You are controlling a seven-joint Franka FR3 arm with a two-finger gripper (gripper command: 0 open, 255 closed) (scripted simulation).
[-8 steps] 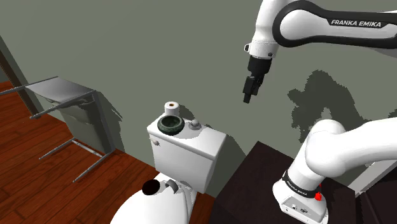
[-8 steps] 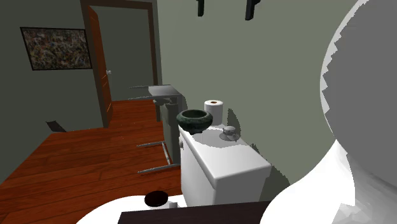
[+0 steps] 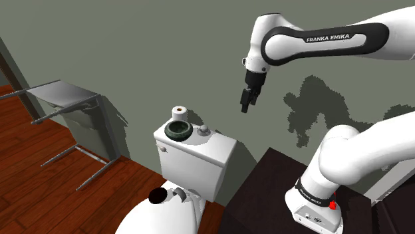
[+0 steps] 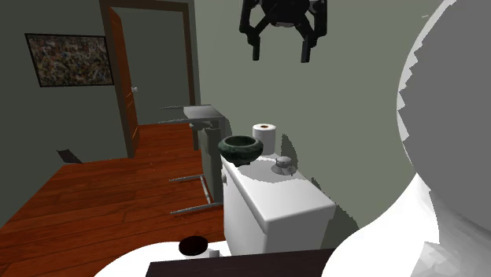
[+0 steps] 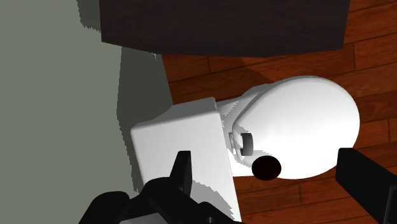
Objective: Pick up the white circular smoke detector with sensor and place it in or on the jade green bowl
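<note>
The smoke detector (image 3: pixel 203 130) is a small pale grey round disc on the white toilet tank lid (image 3: pixel 211 147). It lies beside the dark green bowl (image 3: pixel 178 129). In the second exterior view the detector (image 4: pixel 282 164) sits to the right of the bowl (image 4: pixel 240 147). My black gripper (image 3: pixel 247 104) hangs open and empty, high above the tank and off toward the shoulder view's right of the detector. The second exterior view has the gripper (image 4: pixel 280 53) near the top, its fingers (image 4: pixel 256 49) spread apart. In the wrist view the gripper (image 5: pixel 264 158) looks down on the tank (image 5: pixel 184 143).
A toilet paper roll (image 3: pixel 178 112) stands behind the bowl against the grey wall. The white toilet lid (image 5: pixel 299 124) has a black round object (image 5: pixel 266 167) on it. A metal folding table (image 3: pixel 66 96) stands on the wood floor at the left. The dark stand (image 3: pixel 266 193) sits beside the toilet.
The arm has swung toward the shoulder view's left and lower, nearer the tank. In the second exterior view the gripper has dropped fully into view. Objects have not moved.
</note>
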